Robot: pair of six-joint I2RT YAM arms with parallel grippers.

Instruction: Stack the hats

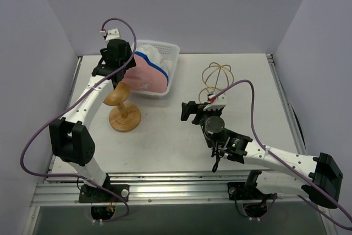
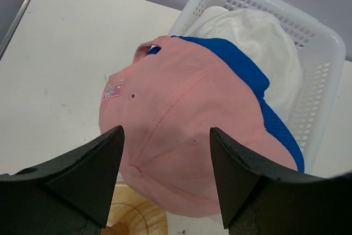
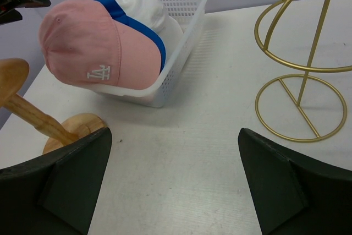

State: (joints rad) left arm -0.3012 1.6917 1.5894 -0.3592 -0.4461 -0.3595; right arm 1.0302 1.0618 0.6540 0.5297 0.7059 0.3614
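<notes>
The pink cap (image 1: pixel 147 76) lies on top of the pile in the white mesh basket (image 1: pixel 168 50), hanging over its near left rim. In the left wrist view the pink cap (image 2: pixel 181 125) covers the royal blue cap (image 2: pixel 247 78), which lies on the off-white hat (image 2: pixel 264 42). My left gripper (image 2: pixel 166 131) is open just above the pink cap's crown, its jaws wide apart, holding nothing. My right gripper (image 3: pixel 173 133) is open and empty over bare table, facing the pink cap (image 3: pixel 93 48), the blue cap (image 3: pixel 140 26) and the off-white hat (image 3: pixel 146 1).
A wooden hat stand (image 1: pixel 124 111) with a round base stands in front of the basket, just under my left gripper (image 1: pixel 122 75). The gold wire dome frame (image 1: pixel 216 78) stands behind my right gripper (image 1: pixel 186 111). It also shows in the right wrist view (image 3: pixel 300 64).
</notes>
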